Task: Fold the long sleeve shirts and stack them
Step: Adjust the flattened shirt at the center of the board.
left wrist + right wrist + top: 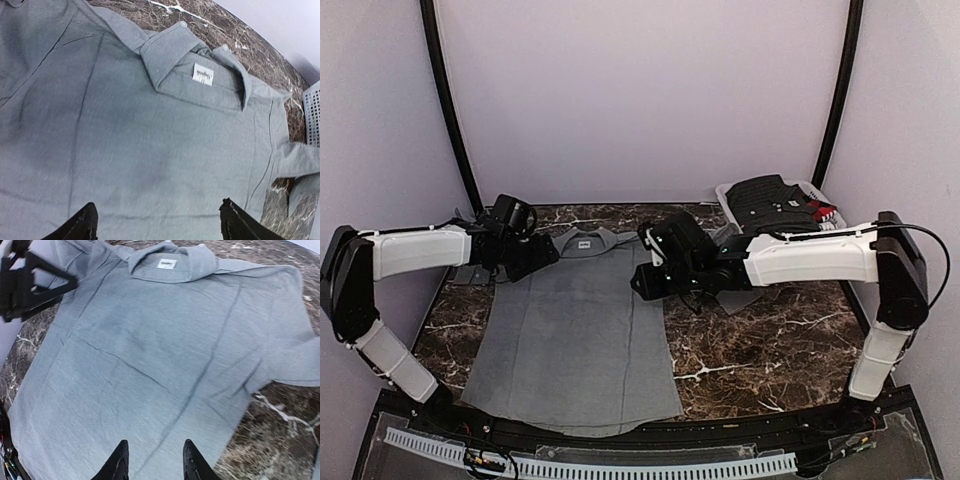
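Watching the grey shirt [575, 330]: flat on the bench [770, 340], collar far. Left jaws are spread wide over its left shoulder, right jaws part-spread above its right side, both empty. Risks: the narrow right gap pinches one layer or misses, and the trailing right sleeve [300, 365] drags and skews the fold. Neck label [202, 75]: script, unreadable.
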Motion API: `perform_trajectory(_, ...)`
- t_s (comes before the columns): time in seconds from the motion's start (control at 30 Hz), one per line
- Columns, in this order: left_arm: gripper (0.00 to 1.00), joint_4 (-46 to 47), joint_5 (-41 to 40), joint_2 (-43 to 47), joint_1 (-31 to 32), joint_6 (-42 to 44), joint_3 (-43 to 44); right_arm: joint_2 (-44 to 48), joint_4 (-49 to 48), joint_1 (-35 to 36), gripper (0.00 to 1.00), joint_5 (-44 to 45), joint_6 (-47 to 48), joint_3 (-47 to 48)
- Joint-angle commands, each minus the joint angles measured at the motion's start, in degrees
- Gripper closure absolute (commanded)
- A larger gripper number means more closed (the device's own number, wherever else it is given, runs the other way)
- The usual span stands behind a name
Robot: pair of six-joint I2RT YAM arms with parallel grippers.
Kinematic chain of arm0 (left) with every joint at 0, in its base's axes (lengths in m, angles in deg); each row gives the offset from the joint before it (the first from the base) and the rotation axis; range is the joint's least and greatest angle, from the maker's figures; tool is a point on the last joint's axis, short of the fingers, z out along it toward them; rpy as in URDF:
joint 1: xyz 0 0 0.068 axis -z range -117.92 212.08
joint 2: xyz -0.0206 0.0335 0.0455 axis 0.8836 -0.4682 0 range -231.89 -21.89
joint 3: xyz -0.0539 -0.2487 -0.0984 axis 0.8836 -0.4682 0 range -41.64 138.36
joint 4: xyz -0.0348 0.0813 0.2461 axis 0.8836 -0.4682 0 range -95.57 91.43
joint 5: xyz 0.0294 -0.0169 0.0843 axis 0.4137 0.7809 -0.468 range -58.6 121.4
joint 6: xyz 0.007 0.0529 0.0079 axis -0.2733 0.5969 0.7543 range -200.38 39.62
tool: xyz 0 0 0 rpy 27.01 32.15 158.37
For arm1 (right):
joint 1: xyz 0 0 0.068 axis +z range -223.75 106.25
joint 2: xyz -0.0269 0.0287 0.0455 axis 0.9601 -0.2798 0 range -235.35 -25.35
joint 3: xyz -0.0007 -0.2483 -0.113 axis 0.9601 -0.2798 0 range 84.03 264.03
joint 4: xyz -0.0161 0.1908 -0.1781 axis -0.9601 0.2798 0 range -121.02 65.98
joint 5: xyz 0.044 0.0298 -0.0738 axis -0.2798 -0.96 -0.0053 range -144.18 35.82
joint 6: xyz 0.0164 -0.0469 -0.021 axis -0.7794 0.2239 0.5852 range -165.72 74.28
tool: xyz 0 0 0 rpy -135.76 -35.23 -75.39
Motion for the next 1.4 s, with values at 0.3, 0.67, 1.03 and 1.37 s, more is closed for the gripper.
perform_trajectory(0.3,0.37,8.36,7.93,-25.58,-6.72,5.03,20.79,-12.96,-6.54,0.23,0.69,-10.05,4.81,7.11)
perform_trajectory(0.67,0.24,10.90,9.13,-33.65,-7.78,1.86,25.90,-14.82,-7.32,2.53,0.69,-10.70,6.94,3.38)
perform_trajectory(1.03,0.20,18.43,13.31,-37.96,-8.16,-3.71,29.04,-16.48,-5.72,4.83,0.69,-9.74,7.65,1.54)
perform_trajectory(1.37,0.20,24.77,17.98,-47.18,-11.40,-9.77,42.75,-16.66,-3.71,5.50,0.70,-8.97,7.04,0.67)
